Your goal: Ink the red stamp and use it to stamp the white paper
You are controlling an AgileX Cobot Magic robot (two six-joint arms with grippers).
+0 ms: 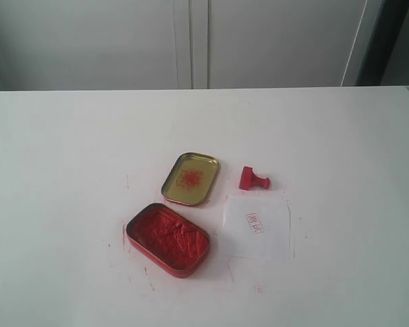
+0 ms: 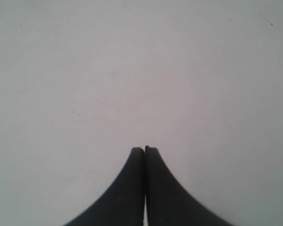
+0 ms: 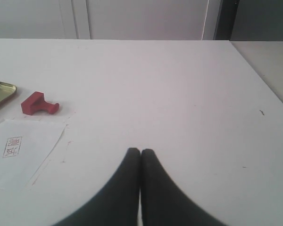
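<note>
What could go wrong, from the front edge back:

- **Tin:** The tin (image 1: pixel 168 239) of lumpy red paste sits open nearest the front edge, left of centre. A stamp pushed in too deep or off-level would likely pick up clots and print a blot.
- **Paper:** Just right of the tin, the paper (image 1: pixel 257 226) lies loose and flat. It already carries a red mark (image 1: pixel 255 223), so another press could overlap it. A sticky stamp face could also lift or drag the thin sheet.
- **Stamp:** The stamp (image 1: pixel 253 179) lies tipped on its side near the middle of the table (image 1: pixel 68 204), just off the paper's far edge. Its knob points toward the right edge, so a pinch on it could let the stamp twist or roll.
- **Lid:** The gold lid (image 1: pixel 190 178) lies near the stamp's left, so a reach from that side could catch its rim.

The left gripper (image 2: pixel 144 149) has its jaws pressed together, holds nothing, and hangs above bare table. The right gripper (image 3: pixel 140 151) is likewise closed and empty, toward the right side and well apart from the stamp.

The stamp is small and bright red, a square block with a narrow knob; its face is hidden. The paper is a small white square with faint edges, and the mark near its middle is a boxed red print.
</note>
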